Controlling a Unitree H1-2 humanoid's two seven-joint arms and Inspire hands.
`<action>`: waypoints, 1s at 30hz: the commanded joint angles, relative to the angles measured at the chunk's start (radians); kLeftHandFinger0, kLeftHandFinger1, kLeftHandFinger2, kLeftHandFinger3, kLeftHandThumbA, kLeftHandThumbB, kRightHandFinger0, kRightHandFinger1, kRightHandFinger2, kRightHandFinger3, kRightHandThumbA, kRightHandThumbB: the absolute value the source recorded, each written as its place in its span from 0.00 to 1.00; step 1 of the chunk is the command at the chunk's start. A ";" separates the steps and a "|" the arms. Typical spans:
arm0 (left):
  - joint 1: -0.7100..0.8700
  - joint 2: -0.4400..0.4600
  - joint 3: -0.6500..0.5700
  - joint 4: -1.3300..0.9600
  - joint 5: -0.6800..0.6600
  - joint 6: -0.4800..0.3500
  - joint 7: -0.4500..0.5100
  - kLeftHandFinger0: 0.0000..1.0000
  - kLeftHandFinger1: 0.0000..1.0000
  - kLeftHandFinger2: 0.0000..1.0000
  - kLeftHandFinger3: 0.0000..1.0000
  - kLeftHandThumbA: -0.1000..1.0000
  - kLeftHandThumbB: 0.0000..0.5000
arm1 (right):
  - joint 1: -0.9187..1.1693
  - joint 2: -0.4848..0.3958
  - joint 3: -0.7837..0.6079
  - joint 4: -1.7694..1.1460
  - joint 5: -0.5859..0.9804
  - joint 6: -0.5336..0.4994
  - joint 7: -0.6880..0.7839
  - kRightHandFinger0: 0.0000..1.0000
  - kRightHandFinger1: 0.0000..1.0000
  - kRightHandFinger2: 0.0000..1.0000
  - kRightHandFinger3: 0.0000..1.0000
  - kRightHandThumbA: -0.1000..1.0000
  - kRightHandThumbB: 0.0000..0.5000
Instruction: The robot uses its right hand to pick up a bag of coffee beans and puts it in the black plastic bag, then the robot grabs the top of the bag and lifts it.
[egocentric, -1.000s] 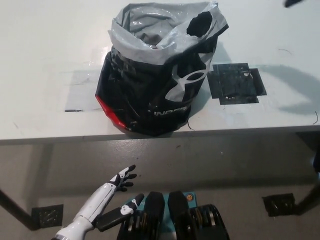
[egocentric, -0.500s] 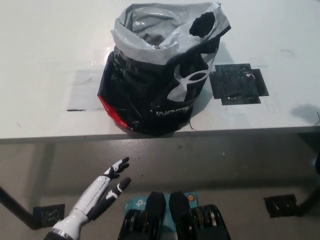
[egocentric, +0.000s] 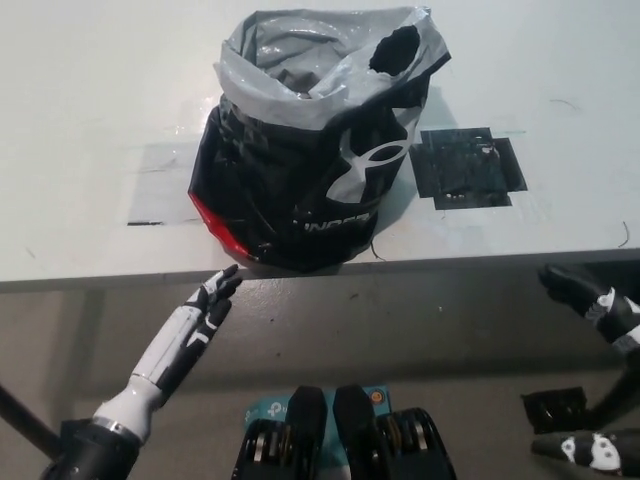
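A black plastic bag (egocentric: 315, 150) with a white logo and a grey inner lining stands upright on the white table (egocentric: 90, 120), its mouth open at the top with a handle hole near the right rim. No coffee bag shows outside it; the bag's inside is hard to make out. My white left hand (egocentric: 205, 310) is open, raised below the table's front edge, just under the bag's left corner. My black right hand (egocentric: 590, 295) is open at the right edge, below the table's front edge and well away from the bag.
A black tape patch (egocentric: 468, 166) lies on the table right of the bag. A greyish taped area (egocentric: 160, 180) lies left of it. Under the table, a table leg foot (egocentric: 560, 408) stands on the grey floor at right.
My left hand has risen a little to just below the table edge. My right hand has come into view at the right.
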 joint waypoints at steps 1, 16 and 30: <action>-0.025 0.006 0.027 -0.007 -0.127 -0.109 -0.037 1.00 1.00 1.00 1.00 1.00 0.51 | -0.006 0.106 0.026 0.266 -0.004 -0.376 -0.210 1.00 1.00 1.00 1.00 1.00 0.40; 0.070 0.011 0.032 -0.046 -0.120 -0.087 -0.011 1.00 1.00 1.00 1.00 1.00 0.60 | -0.003 0.127 0.110 0.658 -0.093 -0.526 -0.306 1.00 1.00 1.00 1.00 1.00 0.30; 0.128 0.017 0.026 -0.030 -0.124 -0.126 -0.015 1.00 1.00 1.00 1.00 1.00 0.64 | 0.056 0.095 0.192 0.691 -0.088 -0.538 -0.383 1.00 1.00 1.00 1.00 1.00 0.41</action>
